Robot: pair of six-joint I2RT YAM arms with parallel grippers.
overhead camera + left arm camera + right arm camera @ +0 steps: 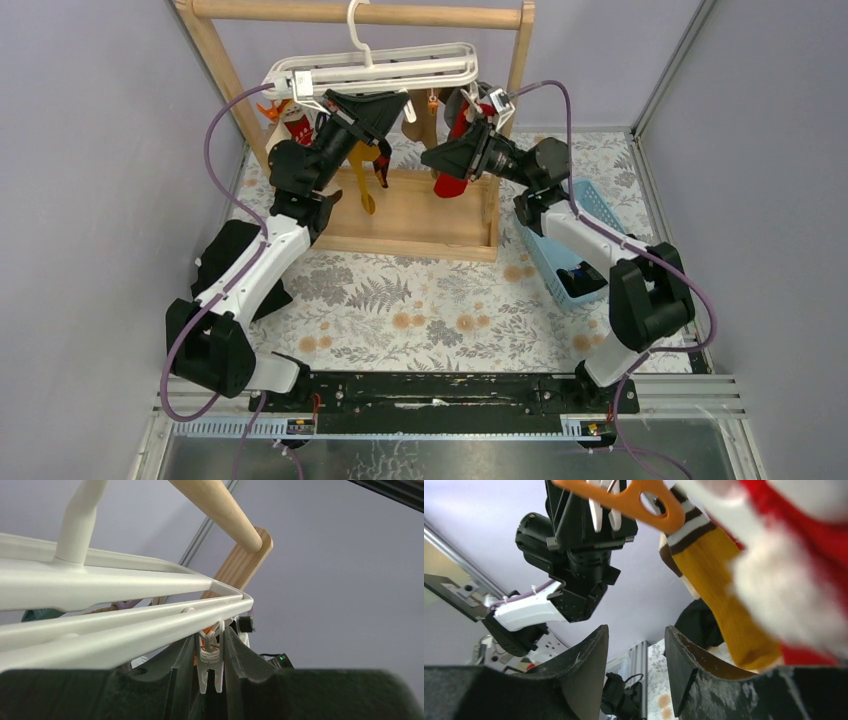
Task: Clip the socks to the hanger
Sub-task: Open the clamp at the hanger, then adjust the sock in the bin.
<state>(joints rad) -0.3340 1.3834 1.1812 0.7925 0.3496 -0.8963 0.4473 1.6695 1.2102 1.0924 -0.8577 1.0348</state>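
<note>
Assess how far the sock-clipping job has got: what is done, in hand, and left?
Done: a mustard sock and a red sock already hang from the hanger. In hand: the left gripper pinches a white clip at the hanger's edge; the right gripper is open and empty beside the red sock. Left: something dark, possibly another sock, lies in the blue basket.

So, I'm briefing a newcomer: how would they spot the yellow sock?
Start at the wooden rack at the far end of the table; a white hanger hooks over its rail. Under the hanger, left of centre, dangles the mustard sock, the only yellow one, with red socks hanging either side.
</note>
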